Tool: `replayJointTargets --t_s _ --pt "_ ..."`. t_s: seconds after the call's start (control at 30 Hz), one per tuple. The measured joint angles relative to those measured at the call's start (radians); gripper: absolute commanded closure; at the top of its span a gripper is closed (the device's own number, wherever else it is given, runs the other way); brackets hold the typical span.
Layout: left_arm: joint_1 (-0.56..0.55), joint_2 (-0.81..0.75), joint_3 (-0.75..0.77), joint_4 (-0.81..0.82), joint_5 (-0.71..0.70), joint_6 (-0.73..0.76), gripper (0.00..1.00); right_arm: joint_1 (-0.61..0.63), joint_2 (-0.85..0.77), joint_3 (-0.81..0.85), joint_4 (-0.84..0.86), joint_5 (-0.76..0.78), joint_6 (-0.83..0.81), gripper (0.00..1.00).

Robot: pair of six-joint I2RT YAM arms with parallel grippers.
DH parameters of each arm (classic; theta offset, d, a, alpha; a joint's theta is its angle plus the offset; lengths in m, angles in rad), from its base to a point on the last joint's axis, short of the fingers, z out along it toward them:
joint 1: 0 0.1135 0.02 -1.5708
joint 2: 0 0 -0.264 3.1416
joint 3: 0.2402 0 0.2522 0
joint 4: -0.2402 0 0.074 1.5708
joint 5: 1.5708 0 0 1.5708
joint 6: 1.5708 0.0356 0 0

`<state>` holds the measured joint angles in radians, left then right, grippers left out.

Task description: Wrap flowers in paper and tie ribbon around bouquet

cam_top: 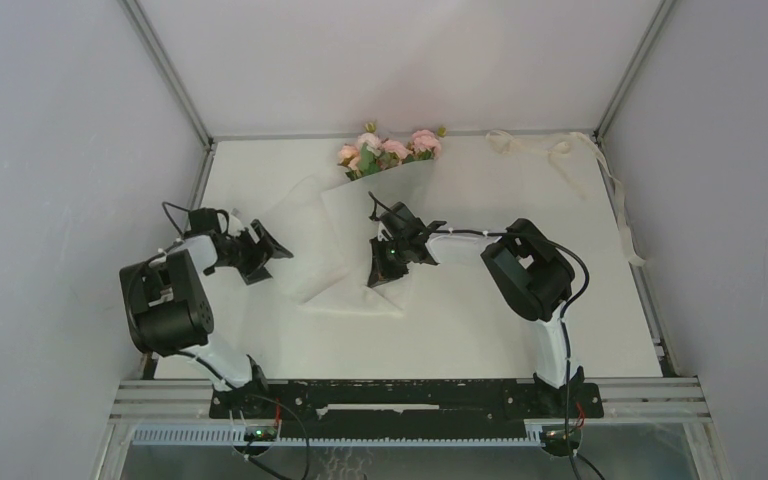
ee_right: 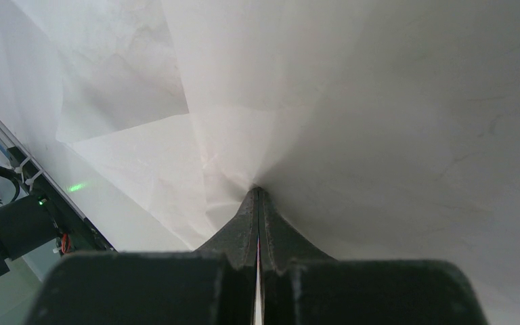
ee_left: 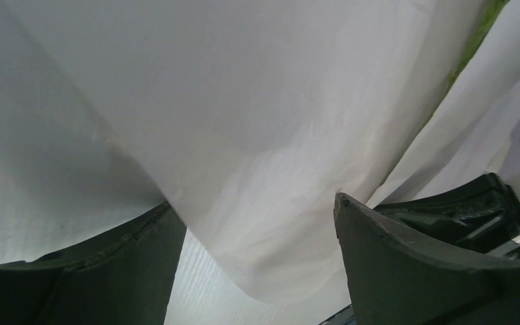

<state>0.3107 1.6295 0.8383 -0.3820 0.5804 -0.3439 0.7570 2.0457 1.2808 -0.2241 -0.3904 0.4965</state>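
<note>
White paper (cam_top: 340,250) lay on the tabletop (cam_top: 520,300), pink flowers (cam_top: 392,150) at its far end. Right tool (ee_right: 258,191) was pinched shut on the paper; left tool (ee_left: 256,203) stood wide open astride its left edge.

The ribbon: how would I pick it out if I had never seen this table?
Start at the white table and look to its far right corner. The ribbon lies there in a loose tangle, with one end trailing down along the right edge. Unlike the broad white paper wrapped around the pink flowers, it is a narrow, curling cream strip.
</note>
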Motion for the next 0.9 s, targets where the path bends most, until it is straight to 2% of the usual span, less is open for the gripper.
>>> replayJointTargets --t_s 0.07,0.2,0.33,0.5,0.6,0.73,0.9 --pt "-0.002 0.012 -0.002 0.019 0.018 -0.015 0.37 0.0 0.0 0.0 0.0 0.0 0.0 1.0" --pt "-0.005 0.024 -0.021 0.045 0.021 -0.026 0.71 0.0 0.0 0.0 0.0 -0.002 0.0 1.0" --pt "-0.01 0.025 -0.04 0.044 0.019 -0.024 0.99 0.0 0.0 0.0 0.0 -0.002 0.001 1.0" --pt "-0.02 -0.01 -0.04 0.045 0.034 -0.016 1.0 0.0 0.0 0.0 0.0 -0.002 0.004 1.0" --pt "-0.065 -0.074 -0.03 0.027 0.038 0.013 1.0 0.0 0.0 -0.001 0.001 -0.002 0.01 1.0" --pt "-0.25 -0.146 0.077 -0.015 0.068 0.087 1.0 -0.01 0.0 -0.022 0.032 -0.024 0.038 1.0" --pt "-0.496 -0.124 0.278 -0.026 0.131 0.135 1.0 -0.024 -0.009 -0.077 0.119 -0.06 0.091 1.0"
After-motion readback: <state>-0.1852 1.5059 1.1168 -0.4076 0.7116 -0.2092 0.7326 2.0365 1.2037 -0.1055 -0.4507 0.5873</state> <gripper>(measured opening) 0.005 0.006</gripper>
